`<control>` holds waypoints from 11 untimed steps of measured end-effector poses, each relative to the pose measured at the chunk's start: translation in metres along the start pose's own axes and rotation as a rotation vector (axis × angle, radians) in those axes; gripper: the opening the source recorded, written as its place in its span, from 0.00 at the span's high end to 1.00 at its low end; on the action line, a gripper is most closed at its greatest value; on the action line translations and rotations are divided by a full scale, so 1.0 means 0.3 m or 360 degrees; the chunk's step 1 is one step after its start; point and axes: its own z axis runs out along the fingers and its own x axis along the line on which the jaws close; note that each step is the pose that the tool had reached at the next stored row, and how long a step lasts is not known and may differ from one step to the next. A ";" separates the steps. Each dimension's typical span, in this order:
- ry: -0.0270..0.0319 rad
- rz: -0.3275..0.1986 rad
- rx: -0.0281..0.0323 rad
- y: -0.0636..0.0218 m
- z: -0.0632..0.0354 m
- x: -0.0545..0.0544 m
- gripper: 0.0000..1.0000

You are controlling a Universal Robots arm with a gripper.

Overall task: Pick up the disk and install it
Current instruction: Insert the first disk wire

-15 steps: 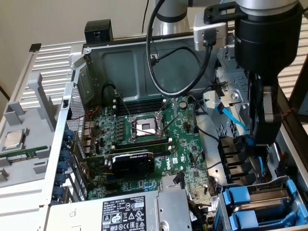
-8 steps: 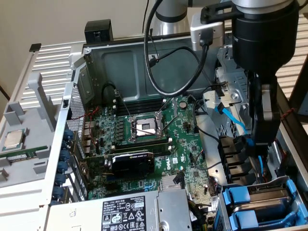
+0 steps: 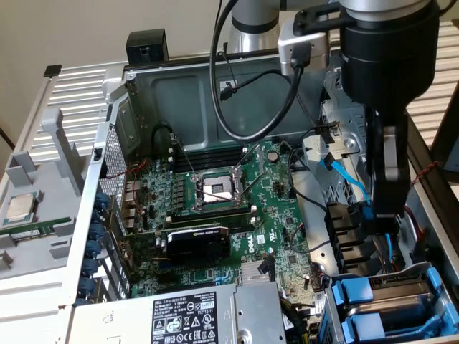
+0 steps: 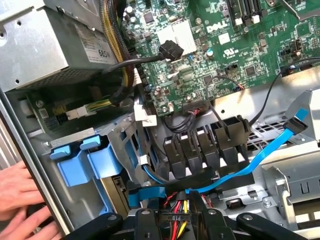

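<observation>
The disk [image 4: 75, 166] sits in the drive bay at a corner of the computer case [image 3: 186, 93]. It is mostly hidden, with only its blue carrier front showing. My gripper [image 4: 175, 222] hangs near it over red-and-yellow wires [image 4: 179, 206]; clenched or loose, I cannot tell. A hand [image 4: 20, 195] is cut off at the picture's edge.

I read DELL on the green motherboard [image 4: 220, 29], 685W on the power supply label [image 4: 102, 52] — and P10 on the black yellow-wired connector [image 4: 176, 218].

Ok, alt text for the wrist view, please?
Inside an open computer case, the tool is close to red and yellow wires beside blue drive carriers. A blue cable crosses black connectors; a hand rests at the case edge.
</observation>
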 end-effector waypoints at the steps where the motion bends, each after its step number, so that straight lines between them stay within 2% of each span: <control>1: 0.00028 0.0013 0.00003 0.000 0.000 0.000 0.65; 6: 0.00183 0.0085 0.00052 0.000 0.000 0.000 0.65; 11: 0.00396 0.0131 0.00120 0.000 0.000 0.000 0.65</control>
